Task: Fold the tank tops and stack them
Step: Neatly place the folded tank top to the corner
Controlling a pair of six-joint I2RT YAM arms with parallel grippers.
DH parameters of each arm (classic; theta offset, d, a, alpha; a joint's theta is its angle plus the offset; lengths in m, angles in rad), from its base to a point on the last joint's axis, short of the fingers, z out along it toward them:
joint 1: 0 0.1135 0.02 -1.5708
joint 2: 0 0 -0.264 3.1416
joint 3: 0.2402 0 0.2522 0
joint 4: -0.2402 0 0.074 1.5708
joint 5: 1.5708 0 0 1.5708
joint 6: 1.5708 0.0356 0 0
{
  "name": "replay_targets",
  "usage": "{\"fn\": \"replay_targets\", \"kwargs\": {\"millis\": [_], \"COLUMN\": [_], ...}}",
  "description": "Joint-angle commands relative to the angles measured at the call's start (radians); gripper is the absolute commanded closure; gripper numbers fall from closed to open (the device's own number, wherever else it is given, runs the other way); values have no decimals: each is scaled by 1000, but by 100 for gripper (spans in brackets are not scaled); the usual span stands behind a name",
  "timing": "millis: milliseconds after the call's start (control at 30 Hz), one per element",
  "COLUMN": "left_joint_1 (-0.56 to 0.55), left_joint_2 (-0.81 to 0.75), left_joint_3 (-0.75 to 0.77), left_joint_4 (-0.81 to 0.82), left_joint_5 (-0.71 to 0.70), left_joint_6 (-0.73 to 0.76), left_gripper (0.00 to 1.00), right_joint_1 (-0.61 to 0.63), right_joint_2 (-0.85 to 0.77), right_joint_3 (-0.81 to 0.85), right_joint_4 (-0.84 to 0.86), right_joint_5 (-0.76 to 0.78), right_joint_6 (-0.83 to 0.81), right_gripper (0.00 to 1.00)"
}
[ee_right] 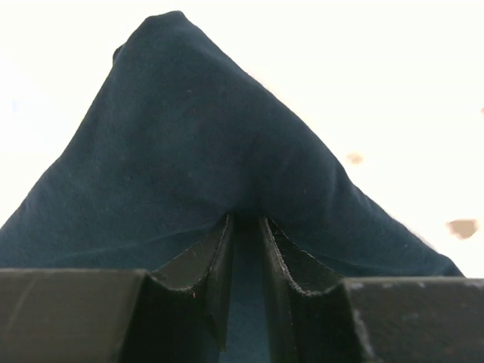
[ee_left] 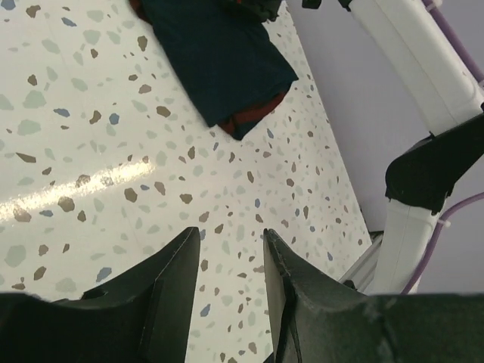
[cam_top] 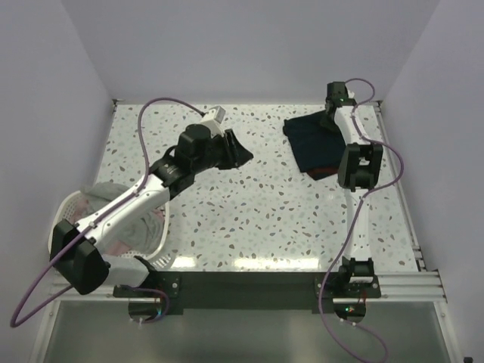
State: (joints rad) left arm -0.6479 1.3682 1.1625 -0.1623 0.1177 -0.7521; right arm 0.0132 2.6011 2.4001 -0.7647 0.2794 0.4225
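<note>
Although dark cloth nearly fills the right wrist view, it shows the right end effector [ee_right: 246, 291] with its two black fingers [ee_right: 215, 276] drawn close together, pinching a fold of the navy tank top [ee_right: 189, 151]. The cloth rises in a peak beyond them. Its lettering is hidden, and the bright background there is washed out. From overhead, this folded navy tank top [cam_top: 314, 144] lies at about two o'clock on the speckled white counter [cam_top: 265, 204]. The right arm [cam_top: 355, 162] crosses its right edge, and the wrist covers its far corner, so the fingers themselves cannot be made out from above. A sliver of dark red trim [ee_left: 253, 117] shows at the garment's near corner in the left wrist view, where the top of the cloth is cut off by the frame. The left end effector [ee_left: 231, 238] hovers over bare counter near the middle, jaws spread and empty, well apart from the navy top. At eight o'clock a white plastic slotted basket [cam_top: 69, 206] holds pale pinkish garments [cam_top: 144, 227], largely masked by the left arm [cam_top: 121, 208], so how many there are cannot be told.
</note>
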Motion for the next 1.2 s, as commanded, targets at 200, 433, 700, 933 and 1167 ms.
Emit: {"fn": "replay_targets", "kwargs": {"millis": [200,433,700,933,1167], "left_joint_1": [28,54,80,96,99], "left_joint_2": [-21,22,49,69,85], "left_joint_3": [-58,-63,-84,-86,-75], "left_joint_4": [-112,-105,-89,-83,-74], "left_joint_5": [103,152,174,183,181], "left_joint_6": [114,138,149,149,145], "left_gripper": [56,56,56,56,55], "right_joint_1": [-114,-136,-157,-173,-176], "right_joint_2": [111,145,175,183,165], "right_joint_3": [126,157,169,159,152], "right_joint_4": [50,212,375,456,510], "right_joint_5": [162,257,313,313,288], "right_joint_6": [-4,-80,-166,-191,-196], "right_gripper": [68,63,60,57,52]}}
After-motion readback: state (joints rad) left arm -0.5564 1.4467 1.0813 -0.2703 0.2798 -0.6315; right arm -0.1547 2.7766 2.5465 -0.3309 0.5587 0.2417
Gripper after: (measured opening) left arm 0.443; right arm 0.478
